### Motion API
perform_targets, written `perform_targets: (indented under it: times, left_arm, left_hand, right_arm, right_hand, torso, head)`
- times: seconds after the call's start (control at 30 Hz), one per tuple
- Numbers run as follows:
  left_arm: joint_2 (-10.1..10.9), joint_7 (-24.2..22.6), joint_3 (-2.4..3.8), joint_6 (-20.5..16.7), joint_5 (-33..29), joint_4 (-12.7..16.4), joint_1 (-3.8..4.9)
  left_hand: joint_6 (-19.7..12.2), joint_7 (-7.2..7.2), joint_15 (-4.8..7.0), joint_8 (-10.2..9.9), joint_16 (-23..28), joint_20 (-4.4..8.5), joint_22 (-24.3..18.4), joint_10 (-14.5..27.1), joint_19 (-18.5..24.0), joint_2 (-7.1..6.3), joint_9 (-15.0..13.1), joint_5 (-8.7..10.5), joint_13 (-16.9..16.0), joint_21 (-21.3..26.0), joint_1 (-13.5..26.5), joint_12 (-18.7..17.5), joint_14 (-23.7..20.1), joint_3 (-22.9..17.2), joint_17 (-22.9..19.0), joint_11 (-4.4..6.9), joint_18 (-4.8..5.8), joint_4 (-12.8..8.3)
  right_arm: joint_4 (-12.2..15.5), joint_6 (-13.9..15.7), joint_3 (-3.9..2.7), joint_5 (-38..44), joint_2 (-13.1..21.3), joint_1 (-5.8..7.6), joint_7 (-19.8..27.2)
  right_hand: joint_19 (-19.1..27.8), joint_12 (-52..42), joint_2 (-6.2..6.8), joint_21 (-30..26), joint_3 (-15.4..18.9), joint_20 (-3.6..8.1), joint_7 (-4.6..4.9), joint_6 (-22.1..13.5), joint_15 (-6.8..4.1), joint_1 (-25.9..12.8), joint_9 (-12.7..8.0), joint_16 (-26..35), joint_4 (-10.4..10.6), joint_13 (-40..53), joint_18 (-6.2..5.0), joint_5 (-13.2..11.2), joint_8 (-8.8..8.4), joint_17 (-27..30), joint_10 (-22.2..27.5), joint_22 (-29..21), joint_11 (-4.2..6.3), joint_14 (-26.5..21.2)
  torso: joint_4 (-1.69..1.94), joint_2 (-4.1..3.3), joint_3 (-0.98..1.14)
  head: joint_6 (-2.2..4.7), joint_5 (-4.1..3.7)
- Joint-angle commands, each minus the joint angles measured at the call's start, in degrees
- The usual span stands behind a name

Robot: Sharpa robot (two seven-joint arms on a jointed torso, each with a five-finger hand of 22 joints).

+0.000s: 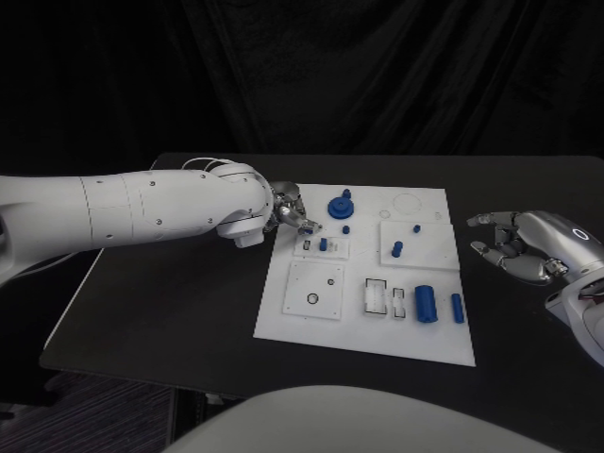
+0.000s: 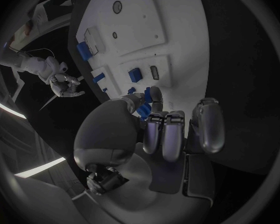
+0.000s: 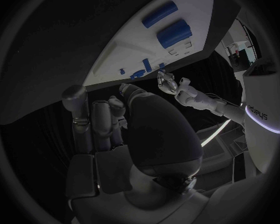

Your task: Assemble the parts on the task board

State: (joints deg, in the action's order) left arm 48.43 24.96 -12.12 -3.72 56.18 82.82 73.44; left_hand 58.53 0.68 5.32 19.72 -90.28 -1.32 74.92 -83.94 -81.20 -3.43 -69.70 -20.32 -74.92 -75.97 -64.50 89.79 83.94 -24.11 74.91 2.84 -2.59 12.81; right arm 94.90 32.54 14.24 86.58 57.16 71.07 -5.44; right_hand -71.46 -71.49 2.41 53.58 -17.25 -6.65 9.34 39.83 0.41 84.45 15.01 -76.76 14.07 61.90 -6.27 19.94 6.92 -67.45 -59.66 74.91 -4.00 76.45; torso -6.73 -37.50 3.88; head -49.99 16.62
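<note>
The white task board (image 1: 370, 330) lies in the middle of the table. My left hand (image 1: 292, 212) hovers over its far left corner and pinches a small blue part (image 2: 151, 100) between thumb and fingertips. Just beyond the fingers stands a round blue part (image 1: 341, 206). Small blue pegs (image 1: 397, 249) stand in the board's middle blocks. Two larger blue cylinders (image 1: 426, 304) lie near its front right. My right hand (image 1: 527, 245) floats off the board's right edge, fingers loosely curved and apart, holding nothing.
The black table (image 1: 166, 302) has bare room to the left of the board and a wide bare stretch on its right under my right hand. A dark curtain hangs behind the table's far edge.
</note>
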Motion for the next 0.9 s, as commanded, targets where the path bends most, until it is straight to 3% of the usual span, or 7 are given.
perform_targets:
  times: [0.03,0.37,0.9]
  left_arm:
    - [0.0,-0.8,0.03,0.7,1.0,0.2,-0.15]
    - [0.8,-0.8,0.03,1.0,1.6,1.1,-0.67]
    - [1.2,-1.1,0.03,0.8,1.7,1.7,-1.79]
  left_hand:
    - [0.2,0.10,-0.08,-0.3,0.3,0.00,10.3,-6.1,0.5,0.08,-0.1,-0.35,-15.1,0.2,0.3,0.2,6.1,0.4,15.1,0.02,-1.02,-0.1]
    - [0.3,0.02,-0.06,-0.4,0.3,0.00,10.2,-6.1,0.5,0.16,-0.3,-1.65,-15.1,0.3,-0.2,0.2,6.1,0.6,15.1,0.08,-1.05,-0.7]
    - [0.3,0.03,-0.06,-0.4,0.3,0.00,10.1,-6.1,0.8,0.19,-0.3,-1.81,-15.1,0.7,-0.2,0.2,6.1,0.6,15.1,0.08,-1.14,-0.7]
  right_arm:
    - [0.2,0.1,-0.04,0.2,0.1,-0.12,-0.8]
    - [0.2,-0.1,-0.04,0.2,0.1,-0.15,-1.0]
    - [0.2,-0.5,-0.04,0.2,0.1,-0.18,-1.2]
  right_hand:
    - [-0.1,0.2,0.07,-0.2,-0.3,0.03,-0.03,0.3,0.04,0.4,-0.1,0.2,-0.1,-0.1,-1.01,0.3,-0.10,0.0,0.4,5.4,0.04,-0.4]
    - [-0.1,0.2,0.06,-0.1,-0.4,0.03,-0.03,0.3,0.04,0.4,-0.1,0.1,-0.1,-0.1,-0.99,0.4,-0.08,0.0,0.4,5.4,0.04,-0.4]
    - [-0.1,0.2,0.06,-0.1,-0.4,0.03,-0.03,0.3,0.04,0.4,-0.1,0.1,-0.1,-0.1,-0.99,0.4,-0.08,0.0,0.4,5.4,0.04,-0.4]
  torso:
    - [0.05,0.00,-0.02]
    - [0.08,0.00,-0.04]
    - [0.07,0.04,-0.01]
  head:
    - [-0.01,0.01]
    - [-0.01,0.03]
    - [-0.01,-0.01]
